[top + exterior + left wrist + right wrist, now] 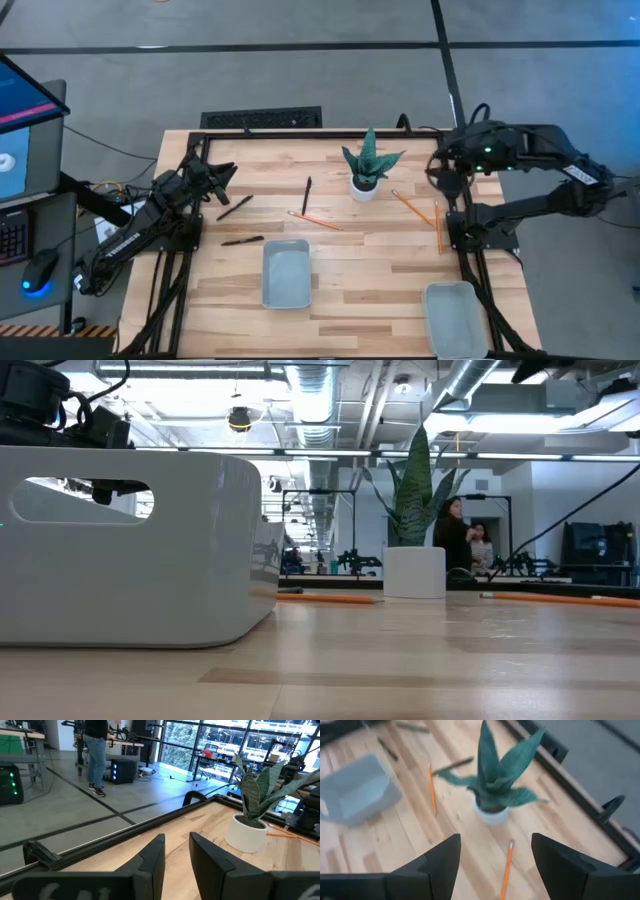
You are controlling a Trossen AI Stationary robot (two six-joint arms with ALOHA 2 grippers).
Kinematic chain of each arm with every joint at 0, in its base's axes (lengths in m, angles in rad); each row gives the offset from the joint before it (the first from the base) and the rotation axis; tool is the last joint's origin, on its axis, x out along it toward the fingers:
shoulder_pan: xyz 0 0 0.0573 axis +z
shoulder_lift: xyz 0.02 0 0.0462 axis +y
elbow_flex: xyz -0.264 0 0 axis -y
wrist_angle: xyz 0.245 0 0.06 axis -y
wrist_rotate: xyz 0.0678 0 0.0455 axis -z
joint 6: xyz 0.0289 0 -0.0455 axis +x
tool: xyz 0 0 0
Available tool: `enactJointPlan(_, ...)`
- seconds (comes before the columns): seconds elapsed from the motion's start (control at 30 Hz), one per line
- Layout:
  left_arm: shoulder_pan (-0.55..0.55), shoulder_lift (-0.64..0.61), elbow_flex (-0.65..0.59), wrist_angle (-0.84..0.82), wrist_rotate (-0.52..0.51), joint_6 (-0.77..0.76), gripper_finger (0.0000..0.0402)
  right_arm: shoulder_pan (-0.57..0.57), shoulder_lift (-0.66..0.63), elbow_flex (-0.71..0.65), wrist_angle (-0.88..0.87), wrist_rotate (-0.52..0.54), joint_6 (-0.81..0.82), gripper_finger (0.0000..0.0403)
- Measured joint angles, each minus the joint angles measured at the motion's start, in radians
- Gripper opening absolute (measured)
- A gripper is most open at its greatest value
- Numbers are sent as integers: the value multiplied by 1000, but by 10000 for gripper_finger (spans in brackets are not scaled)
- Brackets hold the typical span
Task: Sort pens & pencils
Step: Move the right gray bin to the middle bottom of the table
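Observation:
Three black pens lie on the left half of the table: one (234, 207) just in front of my left gripper (222, 178), one (243, 240) nearer the near edge, one (307, 195) beside the plant. Three orange pencils lie flat: one (315, 220) mid-table, two (407, 205) (437, 228) on the right. My right gripper (445, 170) hovers open above the right-hand pencils; its wrist view shows a pencil (506, 870) below between the fingers' line. My left gripper (176, 845) hangs narrowly open over the far-left table, touching nothing.
A potted plant (368, 170) stands at the table's far middle. One grey tray (286, 273) sits near the centre toward the near edge, and a second tray (455, 318) sits at the near right corner. A black frame rail (150, 822) runs along the far edge. People stand in the room behind.

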State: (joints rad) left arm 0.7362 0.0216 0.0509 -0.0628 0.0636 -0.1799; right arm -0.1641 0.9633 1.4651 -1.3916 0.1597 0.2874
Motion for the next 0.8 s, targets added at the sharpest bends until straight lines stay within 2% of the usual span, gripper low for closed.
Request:
enactJointPlan(0.27,0,0,0,0,0,31,79,2,85,0,-188,-150,6,265)
enactJointPlan(0.43,0,0,0,0,0,42,79,64,118,-18,-177,-260,54,265)
enactJointPlan(0.8,0,0,0,-6,-62,45,79,370,234,-46,-176,-238,153,265)
